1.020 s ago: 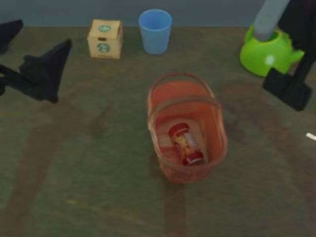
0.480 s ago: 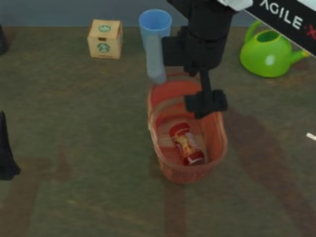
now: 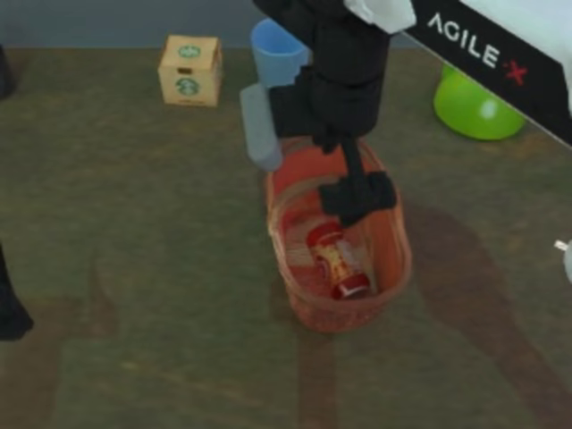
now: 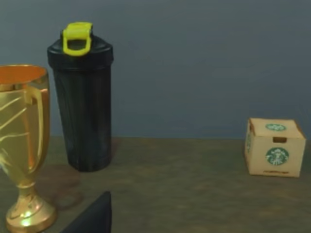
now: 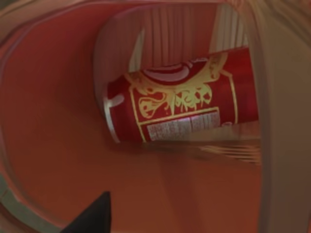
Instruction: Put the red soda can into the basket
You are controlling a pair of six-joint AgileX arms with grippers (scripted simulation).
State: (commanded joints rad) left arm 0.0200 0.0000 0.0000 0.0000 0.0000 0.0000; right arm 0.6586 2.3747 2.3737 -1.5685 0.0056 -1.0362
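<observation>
Nearest the table's (image 3: 134, 357) front edge, my left arm (image 3: 9, 308) is parked at the left edge; only a dark tip of it shows, and I cannot tell whether that gripper is apart or together.

A little back from the front edge, around the middle of the table, stands the basket (image 3: 393, 268). The can (image 3: 338, 260) lies on its side on the basket's slatted bottom, one end towards the front rim. In the right wrist view the can (image 5: 189, 109) fills the middle of the picture, lying on the pale slats with the orange wall curving round it and the handle (image 5: 286, 121) crossing close by.

My right gripper (image 3: 357, 197) hangs over the back half of the basket, just behind the can and beside the hoop handle (image 3: 295, 192). It holds nothing, but I cannot tell how its fingers stand.

Towards the back edge sit a small cardboard box (image 3: 189, 70) on the left, a blue cup (image 3: 273, 49) partly hidden by my right arm, and a green watering can (image 3: 474, 107) on the right.

The left wrist view shows the box (image 4: 274, 147), a black shaker bottle (image 4: 82, 104) and a gold trophy (image 4: 22, 145).
</observation>
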